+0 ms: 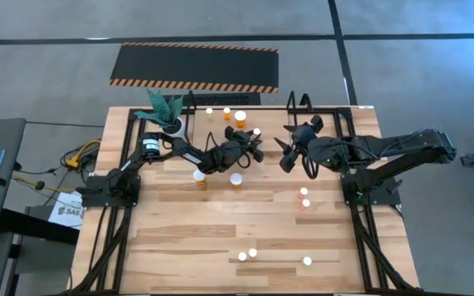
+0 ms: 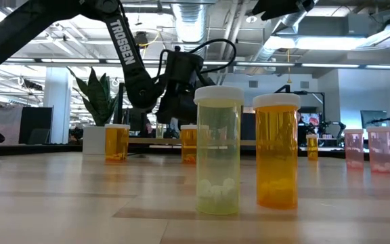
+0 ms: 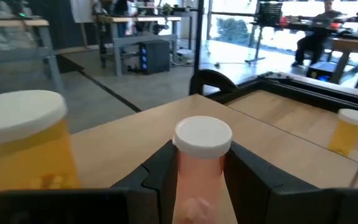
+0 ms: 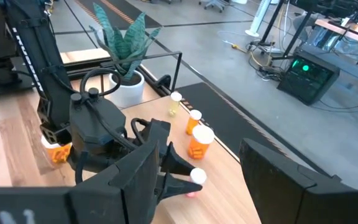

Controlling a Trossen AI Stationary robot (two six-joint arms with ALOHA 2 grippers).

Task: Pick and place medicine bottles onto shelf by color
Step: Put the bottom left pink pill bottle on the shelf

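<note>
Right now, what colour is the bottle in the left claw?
Pink with a white cap, the bottle between the left claw fingers; left wrist view.

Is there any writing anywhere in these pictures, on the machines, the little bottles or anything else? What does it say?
"TROSSEN", white letters running down the dark robot arm in the low view.
"SA..." on the white sheet beside the table's left edge in the high view; the rest is cut off and too small to read.
The medicine bottles show no labels.
The screens in the room behind are too blurred to read.

Left tool: lower centre, around pink bottle; orange bottles centre; plant upper left.
</note>
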